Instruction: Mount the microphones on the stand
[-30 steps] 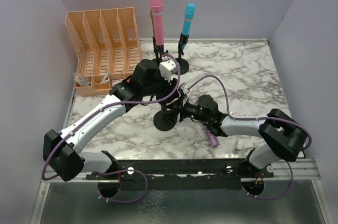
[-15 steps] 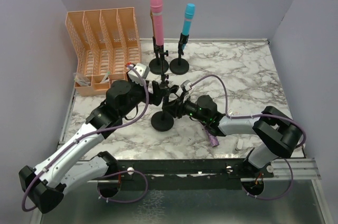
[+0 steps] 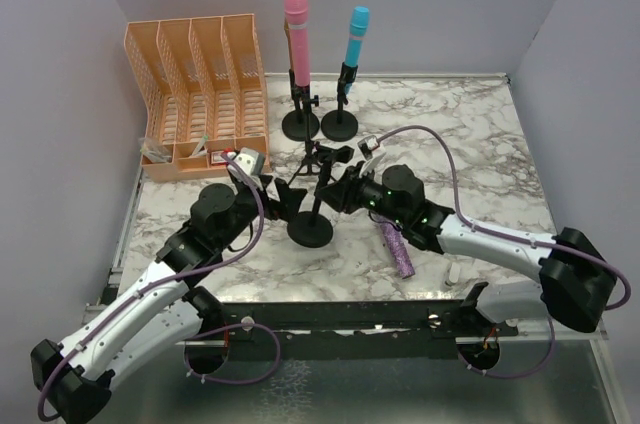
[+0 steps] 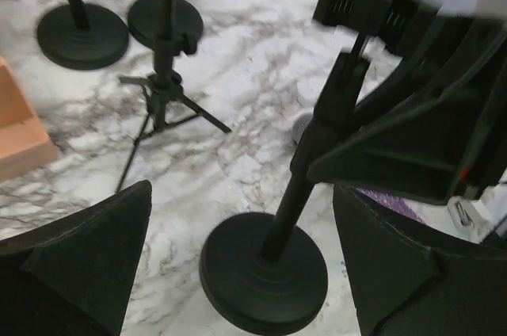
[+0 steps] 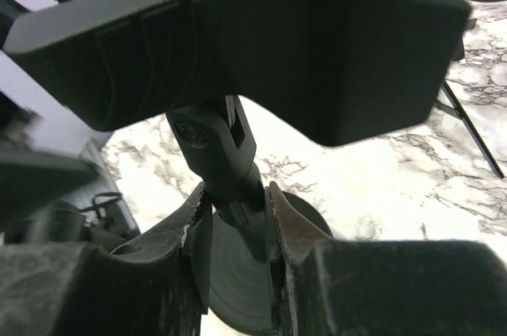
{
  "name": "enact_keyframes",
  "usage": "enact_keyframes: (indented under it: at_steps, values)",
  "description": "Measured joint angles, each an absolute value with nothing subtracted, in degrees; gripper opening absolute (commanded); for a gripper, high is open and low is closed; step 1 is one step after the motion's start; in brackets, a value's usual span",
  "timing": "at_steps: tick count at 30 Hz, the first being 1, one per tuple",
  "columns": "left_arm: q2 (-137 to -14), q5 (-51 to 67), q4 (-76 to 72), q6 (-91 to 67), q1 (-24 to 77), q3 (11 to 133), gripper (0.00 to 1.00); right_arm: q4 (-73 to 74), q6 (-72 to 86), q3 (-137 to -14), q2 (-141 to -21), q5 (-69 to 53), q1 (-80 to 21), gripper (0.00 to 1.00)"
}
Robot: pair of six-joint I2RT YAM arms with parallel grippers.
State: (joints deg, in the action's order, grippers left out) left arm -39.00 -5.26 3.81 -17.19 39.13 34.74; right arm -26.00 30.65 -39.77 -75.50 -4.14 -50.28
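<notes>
Right pincer (image 5: 238,221): pressed together on the stem of the round-base stand (image 3: 311,231), just under its clip (image 5: 261,43). The clip holds nothing.
Left pincer (image 4: 242,193): spread wide and empty. It sits high beside the same stand, with the base well below its fingers (image 4: 87,265).
Purple microphone (image 3: 399,249): lying flat on the surface (image 3: 480,144), just beside the right arm and near the held stand. It is not mounted.
Tripod stand (image 4: 162,90): just behind the round-base stand. It holds the pink microphone, though its top is out of the wrist view.
Pink microphone (image 3: 295,19): upright in the tripod stand, seated.
Blue microphone (image 3: 356,34): upright in the neighbouring back stand, seated.
Other microphones: an orange-brown one shows partly behind the pink one.
Orange file rack (image 3: 200,84): rear left, well apart from the work.
Done: three microphones are on stands.
Left: at least the purple one, and one stand looks free.
Step in hand: probably steadying the empty stand so the purple microphone can be pushed into its clip. The right pincer seems the one to fetch it.
</notes>
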Motion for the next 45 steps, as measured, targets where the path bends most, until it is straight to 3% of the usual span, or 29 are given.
enact_keyframes:
  at_steps: [11, 14, 17, 23, 24, 32, 38, 39, 45]
  values:
    - [-46.0, 13.0, -4.7, -22.6, 39.1, 27.1, 0.79, -12.1, 35.9, -45.0, -67.7, -5.3, -50.3, 0.15]
    - [-48.0, 16.3, -9.2, -24.6, 39.1, 26.0, 0.71, -10.9, 35.9, -45.0, -66.7, -6.6, -50.3, 0.14]
    - [-49.8, 18.6, -12.4, -25.9, 39.1, 25.7, 0.57, -10.3, 35.4, -45.0, -66.1, -8.2, -50.3, 0.13]
    - [-52.6, 23.1, -16.3, -26.5, 39.4, 25.7, 0.05, -10.1, 33.1, -45.1, -65.9, -9.8, -50.2, 0.10]
    - [-52.9, 23.9, -17.0, -26.0, 39.6, 25.7, 0.00, -10.1, 32.8, -45.1, -65.9, -9.8, -50.2, 0.10]
    - [-55.4, 29.5, -20.8, -24.3, 39.6, 26.5, 0.00, -13.4, 29.4, -43.9, -65.3, -13.4, -48.7, 0.05]
    - [-52.9, 33.7, -23.5, -24.9, 39.5, 26.0, 0.00, -26.2, 26.2, -38.6, -63.0, -25.1, -46.5, 0.02]
    - [-51.9, 34.4, -24.3, -25.2, 39.5, 25.5, 0.00, -28.1, 25.9, -38.0, -62.7, -26.9, -46.4, 0.03]
    - [-47.8, 32.9, -26.6, -27.5, 39.8, 24.8, 0.00, -22.2, 26.2, -42.4, -61.4, -21.1, -48.0, 0.54]
